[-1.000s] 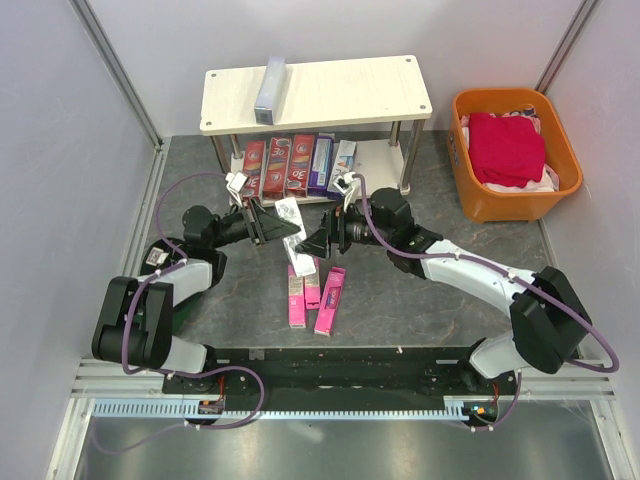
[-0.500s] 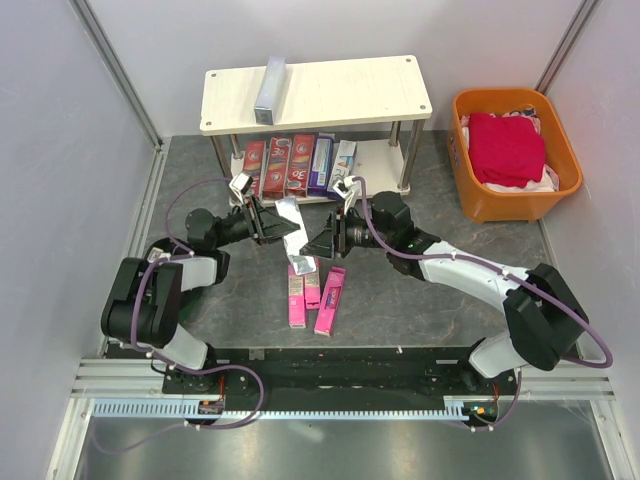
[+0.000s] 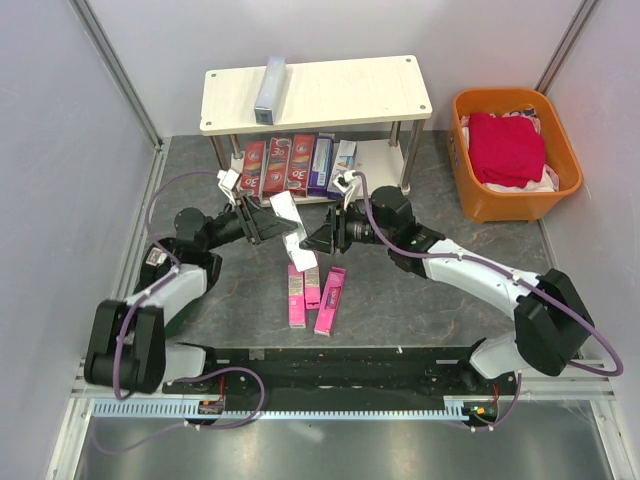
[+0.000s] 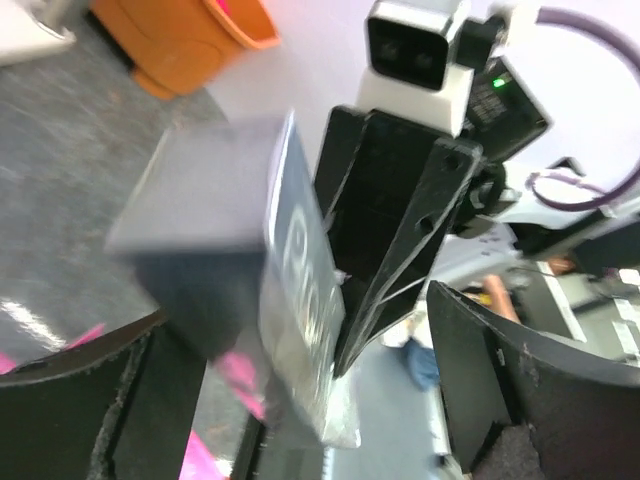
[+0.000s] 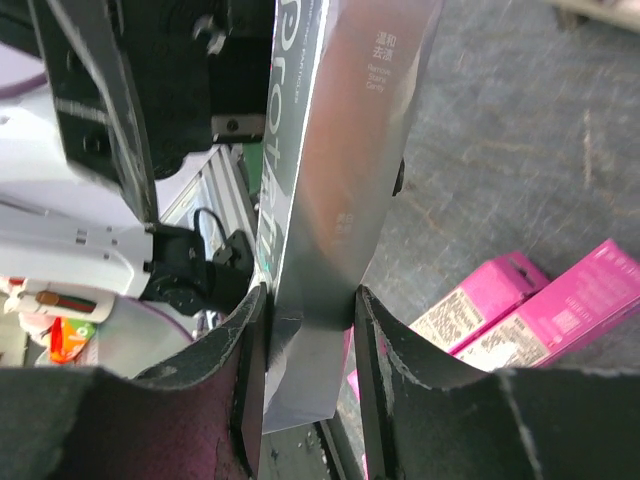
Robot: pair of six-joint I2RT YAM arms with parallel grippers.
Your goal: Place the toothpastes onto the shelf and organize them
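The table (image 3: 400, 310) carries the shelf (image 3: 340, 90) at its far side. One silver-grey carton (image 3: 270, 88) lies on the top board, and a row of red, purple and white cartons (image 3: 295, 165) fills the lower tier. Three pink cartons (image 3: 328, 300) lie on the table near the arms, not yet shelved.

The step in hand looks like a mid-air hand-over of a second silver carton (image 5: 340, 150), held up between both arms. Your right pincer (image 5: 310, 300) is clamped on it. Your left pincer (image 4: 300, 330) stands wide around it, apparently clear. Next, I judge, you draw the left arm away, then carry the carton to the top board beside its twin.
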